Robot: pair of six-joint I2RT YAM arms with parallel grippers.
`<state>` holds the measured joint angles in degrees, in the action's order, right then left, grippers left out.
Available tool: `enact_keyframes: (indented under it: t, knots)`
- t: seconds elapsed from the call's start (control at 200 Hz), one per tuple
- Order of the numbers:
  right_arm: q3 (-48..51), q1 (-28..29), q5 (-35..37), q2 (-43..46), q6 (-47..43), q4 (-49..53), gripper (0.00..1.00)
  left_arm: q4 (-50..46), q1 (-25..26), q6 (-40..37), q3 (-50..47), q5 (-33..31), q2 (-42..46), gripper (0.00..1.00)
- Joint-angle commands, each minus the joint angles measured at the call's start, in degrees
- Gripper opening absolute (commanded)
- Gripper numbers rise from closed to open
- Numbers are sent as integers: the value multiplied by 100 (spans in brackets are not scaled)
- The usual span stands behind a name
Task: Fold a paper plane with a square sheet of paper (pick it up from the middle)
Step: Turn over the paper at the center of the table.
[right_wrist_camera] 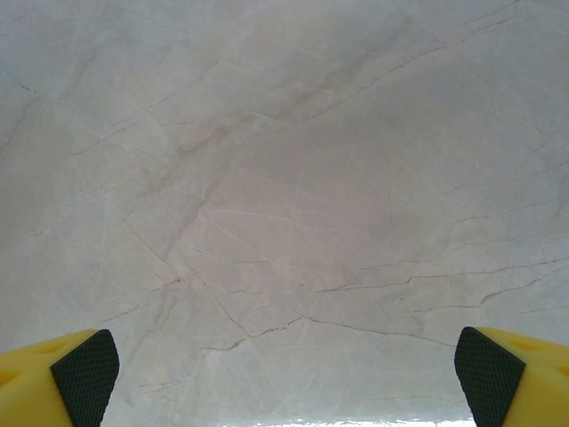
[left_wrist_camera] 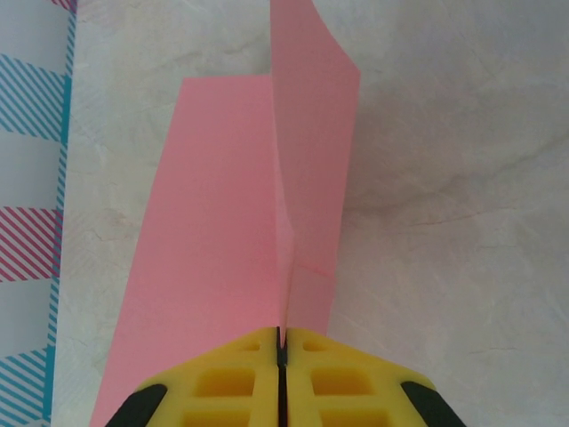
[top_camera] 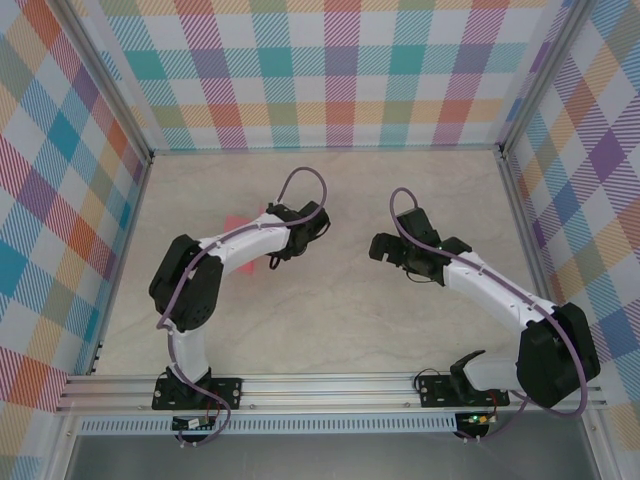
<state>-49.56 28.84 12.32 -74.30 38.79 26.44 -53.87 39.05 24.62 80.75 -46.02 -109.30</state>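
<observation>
From above, the left gripper (top_camera: 272, 258) is pinching the pink paper (top_camera: 240, 221) at ten o'clock on the table (top_camera: 330, 330), and the right gripper (top_camera: 383, 246) is waiting at three o'clock. At the left wrist, the left gripper (left_wrist_camera: 280, 342) is squeezing the pink paper (left_wrist_camera: 222, 222) by its middle while one side is standing up toward twelve o'clock, so the first fold is probably starting. At the right wrist, the right gripper (right_wrist_camera: 286, 365) is hanging wide open and holding nothing. Next it probably needs to be pressing the crease flat.
</observation>
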Motion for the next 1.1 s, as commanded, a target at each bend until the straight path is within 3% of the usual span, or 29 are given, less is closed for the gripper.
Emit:
enact_keyframes:
  t: [0.0, 0.45, 0.83, 1.095]
  knots:
    - [91, -62, -115, 143, 50, 6, 100, -9, 50, 71, 178, 267, -313, 9]
    - [172, -124, -172, 111, 39, -59, 100, 269, 347, 242, 374, 1147, -1001, 13]
    - [153, -150, -252, 56, 59, -59, 100, 557, 356, 201, 310, 1609, -747, 34]
    - [157, -150, -291, 61, 55, -24, 100, 946, 168, 86, 123, 2185, -795, 37]
